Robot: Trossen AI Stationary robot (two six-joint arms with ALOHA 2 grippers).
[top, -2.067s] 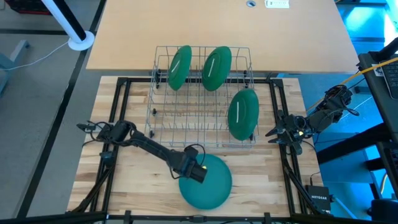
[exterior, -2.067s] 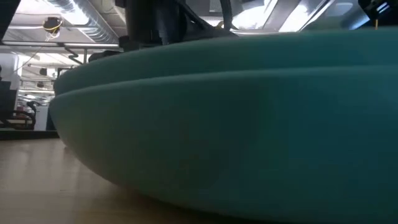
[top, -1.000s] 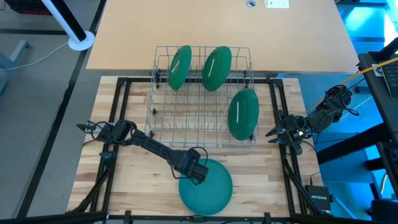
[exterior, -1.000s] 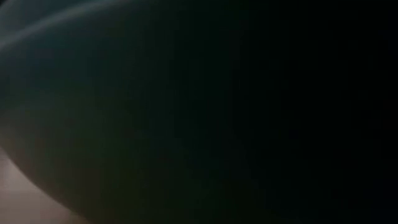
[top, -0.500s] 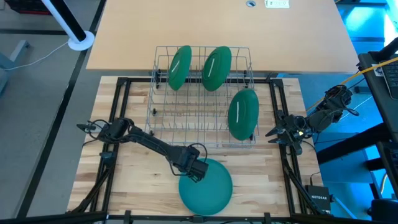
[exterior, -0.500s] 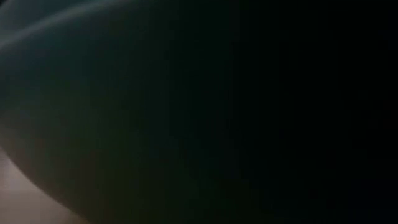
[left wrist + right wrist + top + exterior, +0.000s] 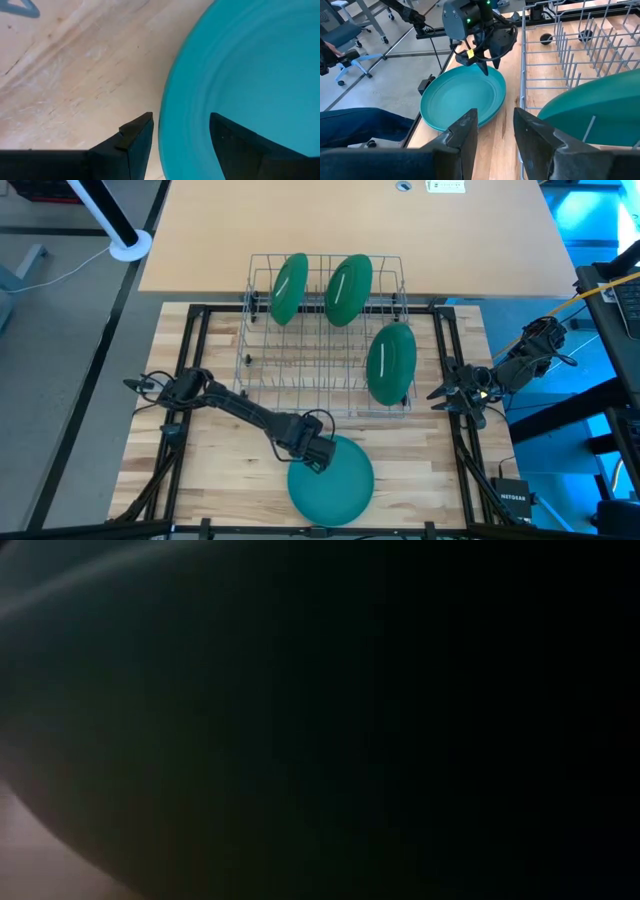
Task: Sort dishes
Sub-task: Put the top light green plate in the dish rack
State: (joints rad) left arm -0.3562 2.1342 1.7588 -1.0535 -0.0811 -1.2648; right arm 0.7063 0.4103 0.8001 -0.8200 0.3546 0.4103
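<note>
Item: teal plate (image 7: 331, 477), flat on surface (image 7: 230, 470). My left fingers (image 7: 137, 137) spread astride its rim, poised to pinch for racking. My right fingers (image 7: 470, 127) spread, idle beside rack (image 7: 325, 340).

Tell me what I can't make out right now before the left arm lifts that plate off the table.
- Low view: the teal plate sits against the lens, hiding the table, rack and arms.
- Left wrist view: the left pincer straddles the plate's rim; whether the fingers touch it is unclear, and the frame edge cuts off most of the plate.
- High view: the left wrist covers the pincer's tips.
- Right wrist view: a racked green plate is cut off by the frame edge.
</note>
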